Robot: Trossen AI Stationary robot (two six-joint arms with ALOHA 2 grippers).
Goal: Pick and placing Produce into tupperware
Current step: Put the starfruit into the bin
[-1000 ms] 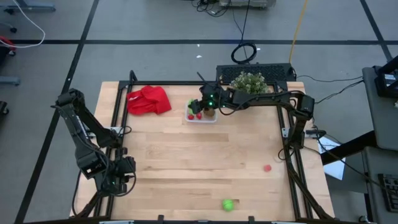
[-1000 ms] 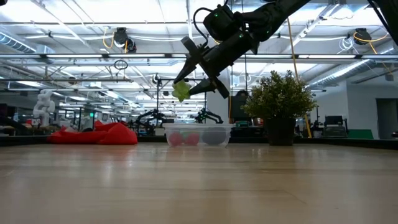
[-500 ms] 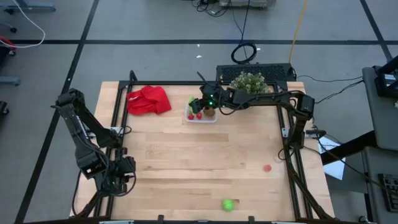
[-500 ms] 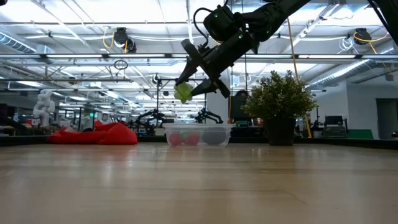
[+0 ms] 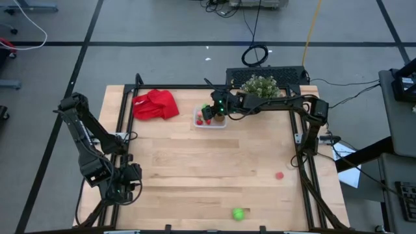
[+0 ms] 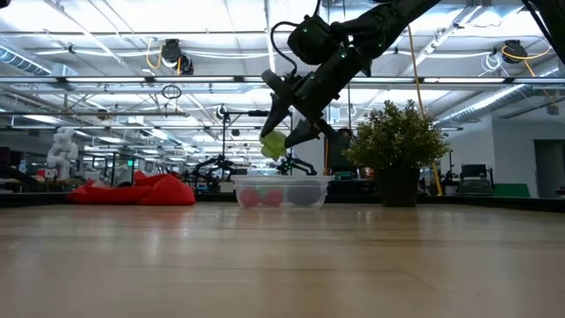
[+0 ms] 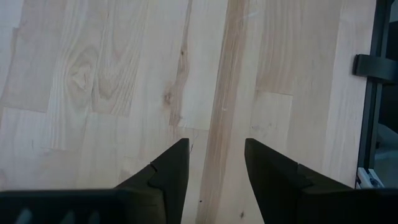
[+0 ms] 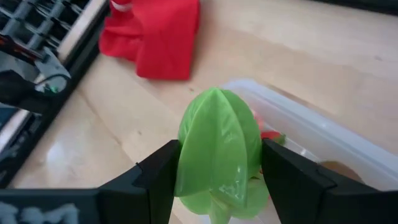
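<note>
A clear tupperware [image 5: 209,121] stands near the table's far edge with red pieces and a brown one inside. My right gripper [image 6: 281,141] hangs just above it, shut on a bright green ribbed piece [image 8: 217,152]. In the low view the green piece [image 6: 274,145] sits a little above the tupperware [image 6: 281,191]. Another green piece [image 5: 238,213] and a red piece [image 5: 279,175] lie on the wood toward the near right. My left gripper [image 7: 216,168] stands open over bare wood at the near left. My right gripper pinches the green piece by two opposite sides [image 8: 186,155] between its two fingers [image 8: 155,177]. The fingers slant down from the table's right toward its left. The piece is lifted clear, above the tupperware's rim [image 8: 323,134].
A red cloth [image 5: 156,104] lies left of the tupperware at the far edge. A potted plant [image 5: 260,86] stands right of it, close under my right arm. Black frame rails run along the table's left and right sides. The table's middle is bare wood.
My right gripper has tipped its fingers further down. The green piece has sunk with it toward the tupperware and shifted a little toward the table's right. The grip has stayed the same.
</note>
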